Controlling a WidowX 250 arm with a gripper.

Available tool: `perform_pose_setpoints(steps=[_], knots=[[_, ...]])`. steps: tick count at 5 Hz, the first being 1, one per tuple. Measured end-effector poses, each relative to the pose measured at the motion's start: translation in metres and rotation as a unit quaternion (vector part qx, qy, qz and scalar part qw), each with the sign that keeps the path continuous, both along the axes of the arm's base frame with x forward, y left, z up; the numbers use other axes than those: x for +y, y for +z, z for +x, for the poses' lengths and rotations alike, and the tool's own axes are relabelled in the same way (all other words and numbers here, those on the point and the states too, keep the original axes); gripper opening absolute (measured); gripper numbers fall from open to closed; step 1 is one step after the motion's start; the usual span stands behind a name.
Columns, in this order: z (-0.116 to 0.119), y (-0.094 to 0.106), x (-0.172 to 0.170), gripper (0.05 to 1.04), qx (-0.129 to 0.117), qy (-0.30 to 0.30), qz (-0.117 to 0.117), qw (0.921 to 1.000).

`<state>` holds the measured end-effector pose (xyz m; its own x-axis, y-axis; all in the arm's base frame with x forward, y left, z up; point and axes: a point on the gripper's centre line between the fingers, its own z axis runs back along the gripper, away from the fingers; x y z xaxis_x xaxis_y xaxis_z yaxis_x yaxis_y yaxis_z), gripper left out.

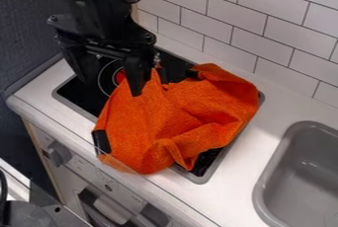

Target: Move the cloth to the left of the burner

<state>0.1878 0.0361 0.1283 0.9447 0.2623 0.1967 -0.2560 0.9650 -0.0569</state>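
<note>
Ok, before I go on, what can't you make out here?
All in the camera view:
- Stove top under the cloth: covered by it.
- Burner's right part: behind gripper and cloth.
- Whether the gripper touches the cloth: they overlap, contact unclear.
- Sink's far side: cut off by the right edge.

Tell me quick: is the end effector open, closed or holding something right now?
End effector: open, its fingers well apart, not gripping the cloth.
</note>
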Motion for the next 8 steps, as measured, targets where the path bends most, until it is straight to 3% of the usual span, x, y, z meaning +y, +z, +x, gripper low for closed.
perform_pose_setpoints(steps=[1, 2, 3, 4, 5, 6, 7, 8], knots=[[-0.002, -0.005, -0.001, 1.0, 0.009, 0.005, -0.002, 0.9999], [0.031, -0.024, -0.005, 1.0, 0.036, 0.064, 0.014, 0.9972], [0.064, -0.037, -0.013, 1.0, 0.03, 0.084, -0.019, 0.9958], [0.107, -0.05, -0.013, 1.0, 0.049, 0.176, -0.025, 0.9827], [0.143, -0.064, -0.012, 1.0, 0.059, 0.228, -0.033, 0.9714], [0.166, -0.082, -0.004, 1.0, 0.074, 0.297, -0.019, 0.9519], [0.164, -0.097, 0.003, 1.0, 0.1, 0.331, 0.006, 0.9383], [0.161, -0.097, 0.015, 1.0, 0.096, 0.365, 0.025, 0.9257]])
